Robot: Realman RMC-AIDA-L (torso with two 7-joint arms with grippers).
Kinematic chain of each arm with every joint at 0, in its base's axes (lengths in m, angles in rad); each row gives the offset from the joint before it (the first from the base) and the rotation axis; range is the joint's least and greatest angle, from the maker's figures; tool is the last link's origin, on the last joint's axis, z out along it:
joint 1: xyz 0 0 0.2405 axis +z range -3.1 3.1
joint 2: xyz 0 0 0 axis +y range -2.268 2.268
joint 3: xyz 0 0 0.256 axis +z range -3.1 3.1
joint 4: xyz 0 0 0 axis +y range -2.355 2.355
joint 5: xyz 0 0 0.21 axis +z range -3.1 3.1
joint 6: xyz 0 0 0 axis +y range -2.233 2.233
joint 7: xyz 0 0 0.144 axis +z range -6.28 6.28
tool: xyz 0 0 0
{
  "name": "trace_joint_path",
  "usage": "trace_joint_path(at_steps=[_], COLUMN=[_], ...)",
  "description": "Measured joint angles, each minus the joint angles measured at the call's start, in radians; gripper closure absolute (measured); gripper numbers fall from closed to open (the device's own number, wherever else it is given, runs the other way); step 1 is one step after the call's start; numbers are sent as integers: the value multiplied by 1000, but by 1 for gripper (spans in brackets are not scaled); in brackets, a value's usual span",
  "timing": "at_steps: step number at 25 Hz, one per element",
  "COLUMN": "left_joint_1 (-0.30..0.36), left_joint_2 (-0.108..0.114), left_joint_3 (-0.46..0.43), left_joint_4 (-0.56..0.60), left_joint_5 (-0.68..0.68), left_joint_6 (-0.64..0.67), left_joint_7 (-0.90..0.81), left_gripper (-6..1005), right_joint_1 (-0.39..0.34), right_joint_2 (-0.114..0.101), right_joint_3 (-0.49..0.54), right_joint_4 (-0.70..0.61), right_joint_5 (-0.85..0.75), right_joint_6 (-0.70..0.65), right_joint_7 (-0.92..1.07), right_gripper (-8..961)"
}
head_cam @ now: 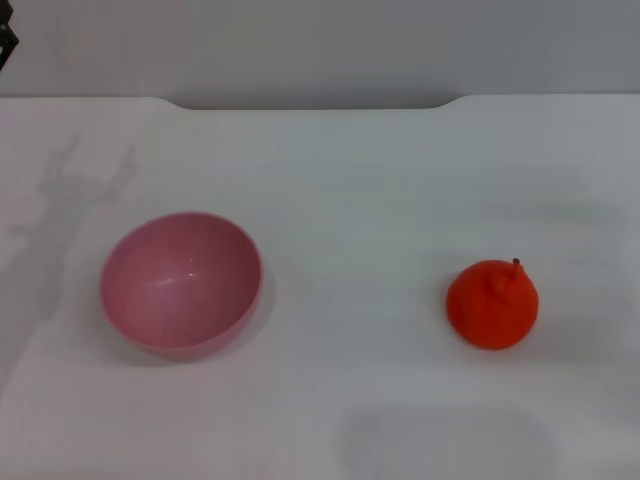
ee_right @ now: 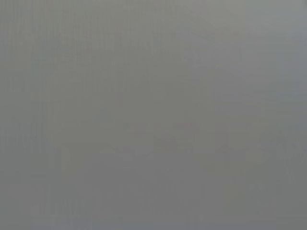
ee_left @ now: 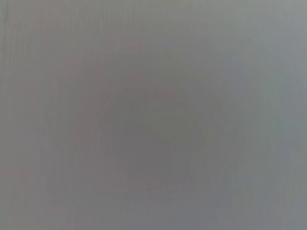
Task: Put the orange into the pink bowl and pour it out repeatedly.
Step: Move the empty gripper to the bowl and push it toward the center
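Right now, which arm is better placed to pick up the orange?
Right, probably. The orange sits on the robot's right side of the table, the pink bowl on its left. Only a bit of the left tool is in view.

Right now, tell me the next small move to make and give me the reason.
Probably bring the right arm down over the orange to grasp it. The orange sits on the table on the robot's right, well apart from the pink bowl, which stands upright and empty on the left. Only a bit of the left gripper is in view.
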Motion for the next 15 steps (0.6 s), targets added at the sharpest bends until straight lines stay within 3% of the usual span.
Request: trace_joint_path(at_steps=[15], left_joint_1=[-1], left_joint_2=[-3], left_joint_3=[1], left_joint_4=[-2], left_joint_5=[0], left_joint_6=[-1], left_joint_7=[0], left_gripper=[191], right_joint_1=[9], right_joint_2=[0], right_joint_3=[0], right_joint_4=[9], right_joint_5=[-1], right_joint_6=[0], right_joint_7=[25], right_gripper=[306])
